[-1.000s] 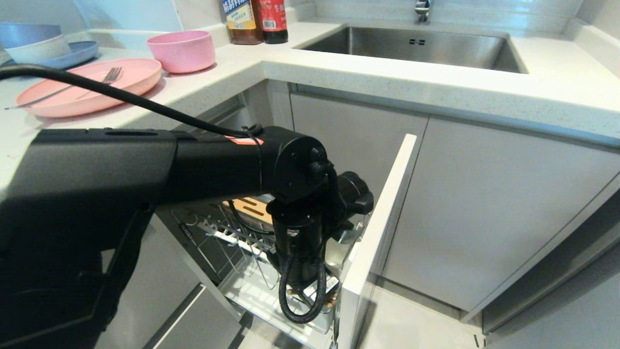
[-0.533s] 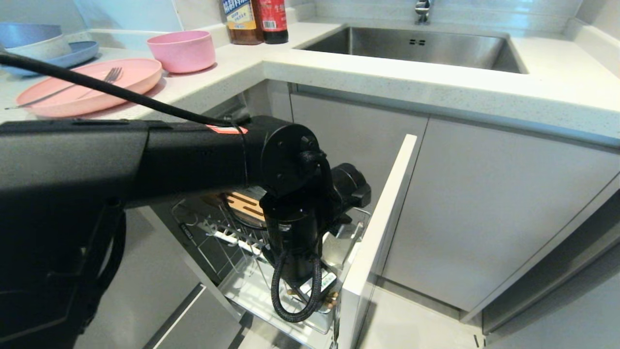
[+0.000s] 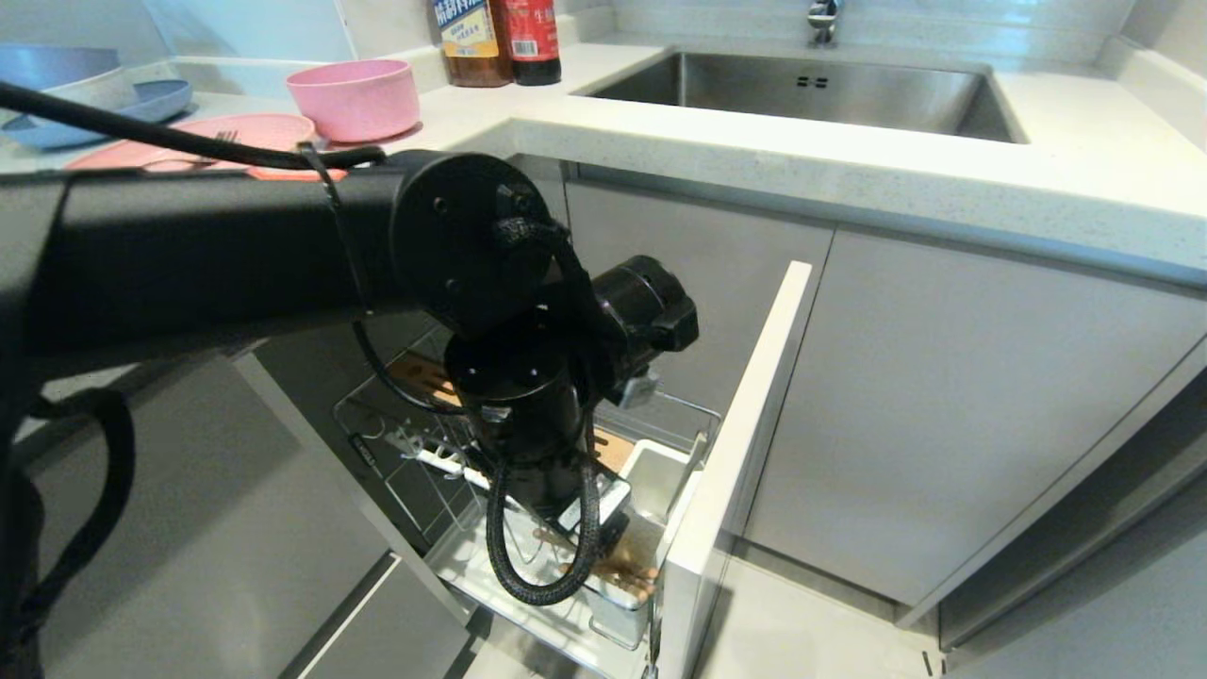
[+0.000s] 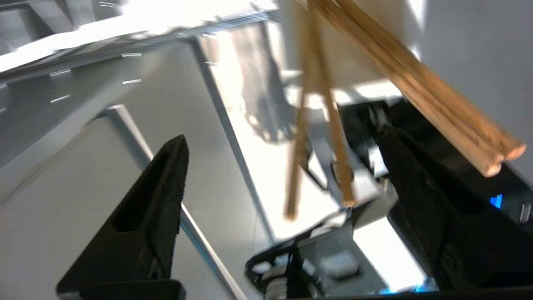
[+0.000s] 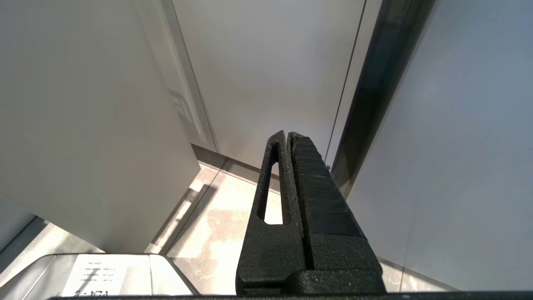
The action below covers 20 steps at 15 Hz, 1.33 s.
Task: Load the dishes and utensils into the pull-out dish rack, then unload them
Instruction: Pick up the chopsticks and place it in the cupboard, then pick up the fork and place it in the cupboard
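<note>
Chopsticks (image 4: 416,89): long axis diagonal in the left wrist view, blunt ends toward the right edge, far ends cut off at the top; another pair, blurred, is in the middle. In the head view they stand in the pull-out dish rack (image 3: 700,528), lower centre, largely hidden by the arm. Left gripper (image 4: 283,150): fingers spread wide, holding nothing. Right gripper (image 5: 289,137): fingers pressed together, beside cabinet fronts.
</note>
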Available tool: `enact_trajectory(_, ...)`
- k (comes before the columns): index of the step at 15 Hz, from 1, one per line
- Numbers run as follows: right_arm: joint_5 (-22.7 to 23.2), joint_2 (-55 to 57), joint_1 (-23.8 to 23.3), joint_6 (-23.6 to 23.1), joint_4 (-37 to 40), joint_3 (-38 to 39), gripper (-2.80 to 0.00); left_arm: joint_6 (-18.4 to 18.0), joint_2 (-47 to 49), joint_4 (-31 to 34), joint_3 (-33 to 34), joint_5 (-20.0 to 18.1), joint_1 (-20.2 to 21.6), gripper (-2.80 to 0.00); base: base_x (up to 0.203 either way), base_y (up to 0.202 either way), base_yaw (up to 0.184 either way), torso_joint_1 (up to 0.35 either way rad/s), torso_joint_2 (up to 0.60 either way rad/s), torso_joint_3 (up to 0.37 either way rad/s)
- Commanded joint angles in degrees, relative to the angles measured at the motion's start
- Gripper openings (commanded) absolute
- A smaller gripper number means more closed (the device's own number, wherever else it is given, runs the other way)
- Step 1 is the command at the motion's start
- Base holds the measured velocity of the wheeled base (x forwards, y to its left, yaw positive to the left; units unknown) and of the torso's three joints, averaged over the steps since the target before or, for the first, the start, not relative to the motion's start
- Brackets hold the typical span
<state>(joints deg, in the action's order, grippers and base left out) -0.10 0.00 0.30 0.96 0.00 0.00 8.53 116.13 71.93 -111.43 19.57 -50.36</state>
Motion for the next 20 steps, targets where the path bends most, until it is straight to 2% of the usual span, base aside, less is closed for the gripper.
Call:
enact_trajectory(1, 0.0, 0.0, 0.0, 0.0, 0.0, 0.1, -2.80, 2.4, -3.3, -1.6, 0.0, 2.3, 0.0, 0.00, 0.000, 0.000, 0.000, 0.000, 0.00, 0.000)
enact_trajectory(2, 0.0, 0.0, 0.0, 0.0, 0.0, 0.1, -2.80, 3.8, -4.3, -3.6, 0.1, 3.3, 0.0, 0.00, 0.000, 0.000, 0.000, 0.000, 0.00, 0.000)
enact_trajectory(3, 0.0, 0.0, 0.0, 0.0, 0.0, 0.1, -2.80, 4.8, -5.3, -4.8, 0.1, 4.1, 0.1, -2.80, 0.000, 0.000, 0.000, 0.000, 0.00, 0.000)
enact_trajectory(7, 0.0, 0.0, 0.0, 0.0, 0.0, 0.1, -2.80, 10.8, -7.2, -12.5, 0.1, 11.0, 0.1, -2.80, 0.000, 0.000, 0.000, 0.000, 0.00, 0.000)
enact_trajectory(12, 0.0, 0.0, 0.0, 0.0, 0.0, 0.1, -2.80, 15.3, -12.5, -25.2, 0.1, 16.8, 0.7, -2.80, 0.000, 0.000, 0.000, 0.000, 0.00, 0.000)
enact_trajectory(18, 0.0, 0.0, 0.0, 0.0, 0.0, 0.1, -2.80, 18.4, -23.5, -44.0, 0.2, 18.2, 7.5, -2.80, 0.000, 0.000, 0.000, 0.000, 0.00, 0.000)
enact_trajectory(20, 0.0, 0.0, 0.0, 0.0, 0.0, 0.1, -2.80, 18.8, -26.4, -49.2, 0.3, 17.8, 13.7, -2.80, 0.000, 0.000, 0.000, 0.000, 0.00, 0.000)
